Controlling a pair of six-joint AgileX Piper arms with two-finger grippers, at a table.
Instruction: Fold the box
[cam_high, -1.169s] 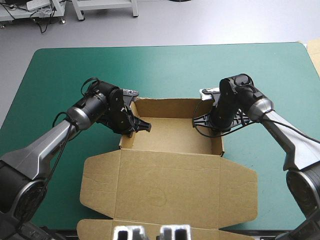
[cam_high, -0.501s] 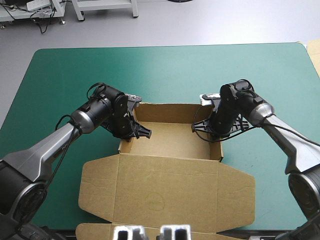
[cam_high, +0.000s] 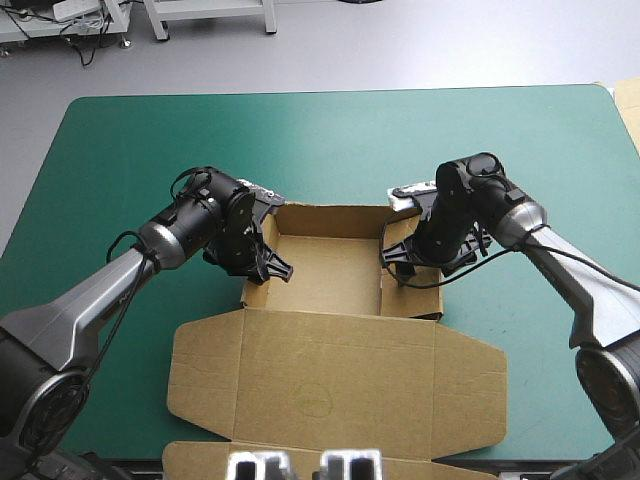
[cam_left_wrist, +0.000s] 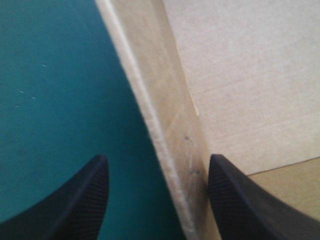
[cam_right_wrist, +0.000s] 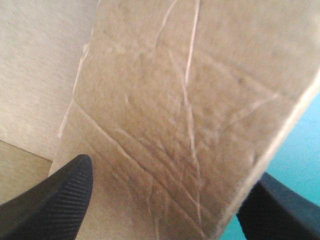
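At your left, the left gripper (cam_high: 272, 268) stands at the left wall (cam_high: 252, 290) of the box (cam_high: 300, 345). From above you cannot see its fingertips well, because the gripper's own body covers them. The left wrist view is more clear: the two black fingers (cam_left_wrist: 80, 200) are well apart, not clamped, and the pale top edge of that wall runs between them, nearer to the finger on the inner side. Whether this finger touches the board, you cannot tell. On the outer side there is only the teal-green cover (cam_high: 130, 150). The box lies in the middle of the table, a little toward the near edge. The tray part with raised walls is on the far side, with its floor (cam_high: 325, 268) open to see, and the lid (cam_high: 380, 390) lies flat on the near side. The last flap (cam_high: 200, 462) of the lid is cut off at the near edge of the high view. At the right, the right gripper (cam_high: 395, 262) is at the right wall (cam_high: 412, 300), which seems to lean inward. In the right wrist view its fingers (cam_right_wrist: 55, 200) stand wide, on both sides of a broad creased brown panel (cam_right_wrist: 165, 125). This panel fills nearly everything, so you cannot say which part of the box it is. A pale strip (cam_high: 630, 105) beside the table's far right corner is cut off, and it is not clear what it is.
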